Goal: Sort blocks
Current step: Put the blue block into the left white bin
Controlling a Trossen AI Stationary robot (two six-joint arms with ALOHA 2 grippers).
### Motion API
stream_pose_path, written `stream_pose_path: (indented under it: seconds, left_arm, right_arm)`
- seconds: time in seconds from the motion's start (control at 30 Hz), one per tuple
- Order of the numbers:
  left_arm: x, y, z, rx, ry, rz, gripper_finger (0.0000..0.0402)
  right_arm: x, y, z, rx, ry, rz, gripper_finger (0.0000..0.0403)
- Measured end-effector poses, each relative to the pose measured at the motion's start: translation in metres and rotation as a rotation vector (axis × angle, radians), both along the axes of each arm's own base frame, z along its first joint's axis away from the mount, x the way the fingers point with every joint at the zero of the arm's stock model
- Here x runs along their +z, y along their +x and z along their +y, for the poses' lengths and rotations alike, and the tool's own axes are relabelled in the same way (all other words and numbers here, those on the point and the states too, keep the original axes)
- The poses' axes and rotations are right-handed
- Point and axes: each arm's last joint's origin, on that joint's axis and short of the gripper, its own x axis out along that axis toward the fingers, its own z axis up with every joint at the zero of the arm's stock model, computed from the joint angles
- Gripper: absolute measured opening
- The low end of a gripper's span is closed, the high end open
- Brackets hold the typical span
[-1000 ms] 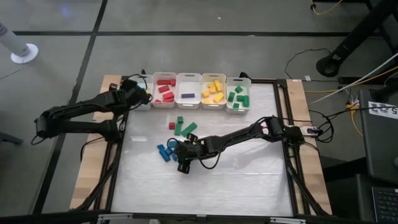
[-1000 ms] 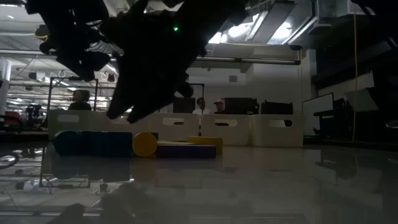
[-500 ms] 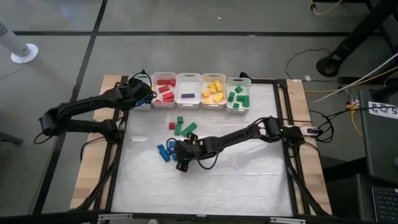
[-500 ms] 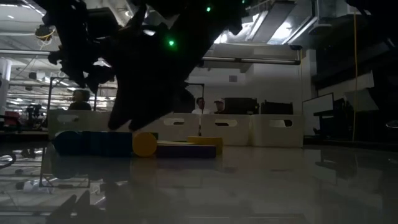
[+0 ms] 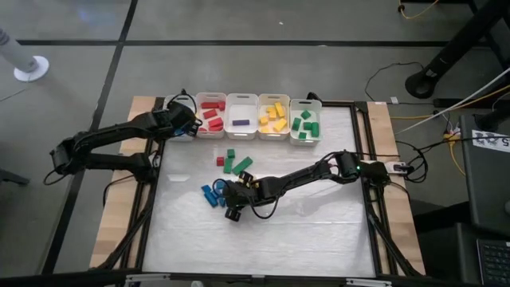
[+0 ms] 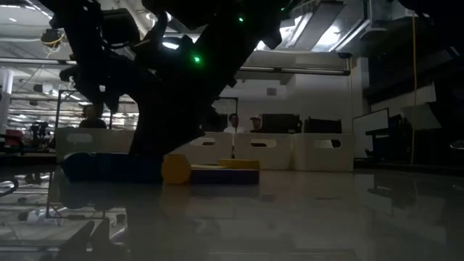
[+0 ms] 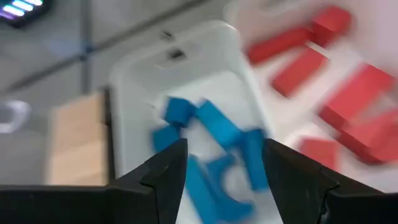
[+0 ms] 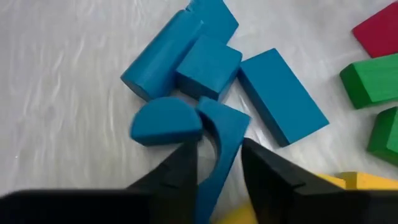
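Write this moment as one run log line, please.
left pincer: open over blue bin | right pincer: around blue arch block | loose blocks remain on table

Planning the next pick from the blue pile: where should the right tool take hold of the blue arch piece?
Grip the blue arch across its width, from the hollow side to the straight back, coming straight down from above. It lies between the right tool fingers, with the half-round blue block touching one side, so there's little room there.

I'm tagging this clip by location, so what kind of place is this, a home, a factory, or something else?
Most likely a robotics lab or research workshop. The table stands on a bare floor with loose cables beside it, ceiling lights hang over an open hall, and people sit at desks behind the white bins.
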Motion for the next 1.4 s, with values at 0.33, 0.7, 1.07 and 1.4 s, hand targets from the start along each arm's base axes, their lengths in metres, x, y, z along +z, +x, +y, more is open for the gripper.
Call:
stream_pose_path:
  seconds: [0.33,0.7,1.07,1.4]
  left_arm:
    - [-0.005,0.011,-0.013,-0.263,-0.324,-0.168,0.0195]
    - [-0.003,0.021,-0.035,-0.496,-0.575,-0.312,0.0195]
    - [0.011,0.034,-0.049,-0.778,-0.678,-0.525,0.0195]
    - [0.012,0.038,-0.057,-0.898,-0.649,-0.498,0.0195]
  right_arm:
    - [-0.001,0.002,-0.003,0.018,-0.026,-0.005,0.0024]
    - [0.043,0.012,-0.01,0.038,-0.245,0.02,0.0041]
    - [0.076,0.021,-0.025,0.03,-0.498,-0.006,0.0036]
    - [0.089,0.026,-0.029,0.032,-0.612,-0.039,0.0038]
